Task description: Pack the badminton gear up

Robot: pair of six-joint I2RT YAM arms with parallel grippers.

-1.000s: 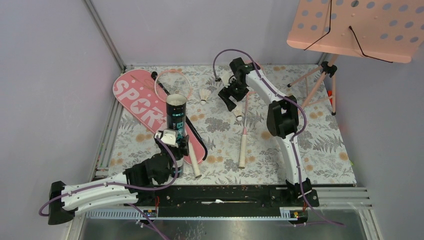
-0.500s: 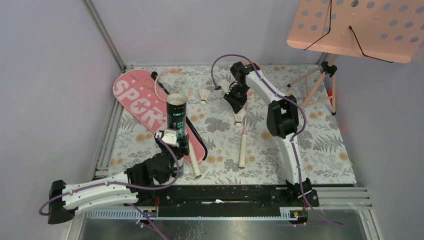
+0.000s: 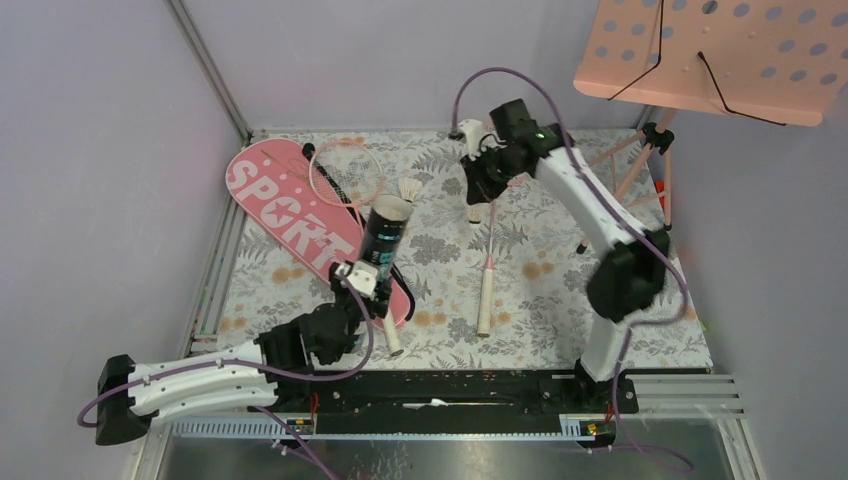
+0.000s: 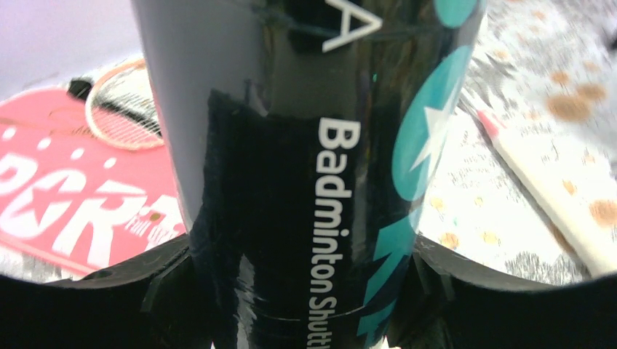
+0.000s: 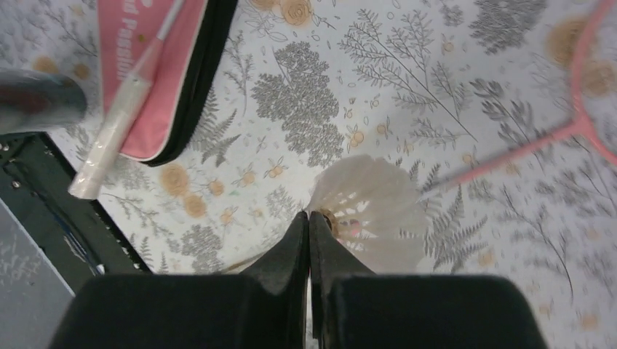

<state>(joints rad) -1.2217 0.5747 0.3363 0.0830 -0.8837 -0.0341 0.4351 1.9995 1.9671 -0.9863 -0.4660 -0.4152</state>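
The right gripper (image 5: pixel 309 231) has its fingers pressed together on the feather skirt of a white shuttlecock (image 5: pixel 372 212), held over the flowered bench (image 3: pixel 560 290) toward the back. Just beside it runs the thin pink shaft of a racket (image 3: pixel 487 275), white handle toward the arms. Another shuttlecock (image 3: pixel 408 190) lies loose on the bench, between that gripper and the black tube (image 3: pixel 384 238).

The left gripper (image 3: pixel 364 287) clamps the tube around its middle, a jaw on each side. The tube leans with its open mouth away from the arms. The inside looks pale; I can't tell whether anything is in it. Under the tube lies the pink SPORT cover (image 3: pixel 272 205), flat, with the second racket (image 3: pixel 345 172) across it. A pink music stand (image 3: pixel 715 55) stands in the far right corner.
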